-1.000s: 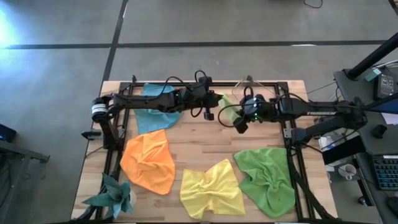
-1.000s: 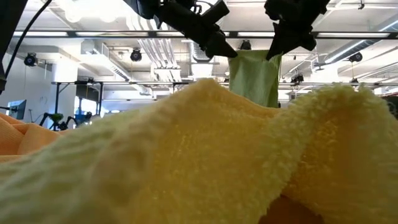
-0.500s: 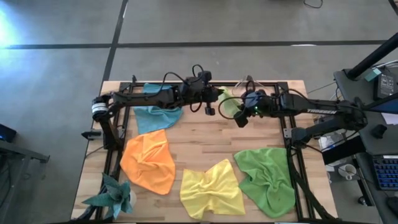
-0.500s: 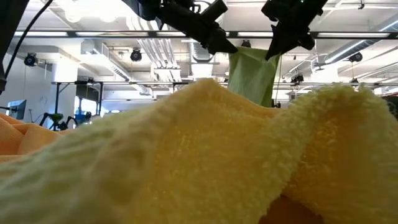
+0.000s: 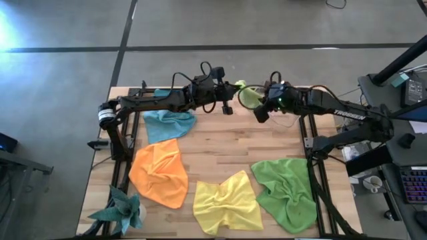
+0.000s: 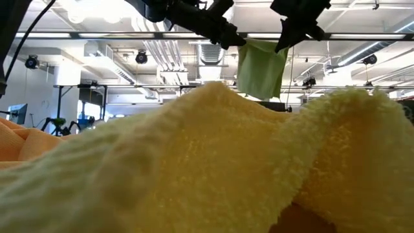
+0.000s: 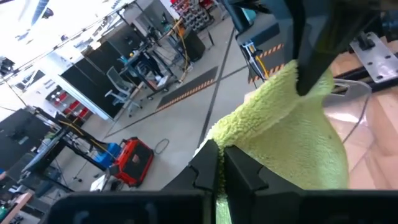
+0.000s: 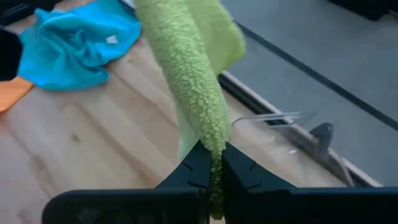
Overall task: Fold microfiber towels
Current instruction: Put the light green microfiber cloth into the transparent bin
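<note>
Above the table's far edge (image 5: 200, 89), hanging slack: lime green towel (image 6: 261, 68), soft, light, limp, best held at the top corners. Pinched at one corner by left gripper (image 6: 228, 39), clamped shut on it; at the other by right gripper (image 6: 289, 35), likewise clamped. Since a second ago, carried higher and farther back, grippers still about as far apart.

A wooden worktop (image 5: 220, 143) is seen carrying a blue towel (image 5: 170, 124), an orange towel (image 5: 160, 172), a yellow towel (image 5: 227, 202), a darker green towel (image 5: 285, 191) and a teal spiky ornament (image 5: 121, 209).
</note>
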Available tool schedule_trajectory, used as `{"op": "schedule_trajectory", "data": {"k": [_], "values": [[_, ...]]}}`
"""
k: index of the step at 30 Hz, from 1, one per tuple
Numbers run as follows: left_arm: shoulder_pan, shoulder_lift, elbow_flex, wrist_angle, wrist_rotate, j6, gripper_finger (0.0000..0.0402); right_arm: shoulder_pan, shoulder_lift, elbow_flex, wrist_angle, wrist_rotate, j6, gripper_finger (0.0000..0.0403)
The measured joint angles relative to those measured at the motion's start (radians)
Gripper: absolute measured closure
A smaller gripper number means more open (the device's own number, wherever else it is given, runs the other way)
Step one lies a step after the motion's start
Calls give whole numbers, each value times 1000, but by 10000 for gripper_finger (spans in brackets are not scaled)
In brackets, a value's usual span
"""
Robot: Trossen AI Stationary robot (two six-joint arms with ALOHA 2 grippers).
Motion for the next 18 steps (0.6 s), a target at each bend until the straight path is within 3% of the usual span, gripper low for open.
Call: {"op": "schedule_trajectory", "data": {"k": [18], "values": [[45,191,165,39,8,0,401,-182,21,65,-53,0,-126,394]]}}
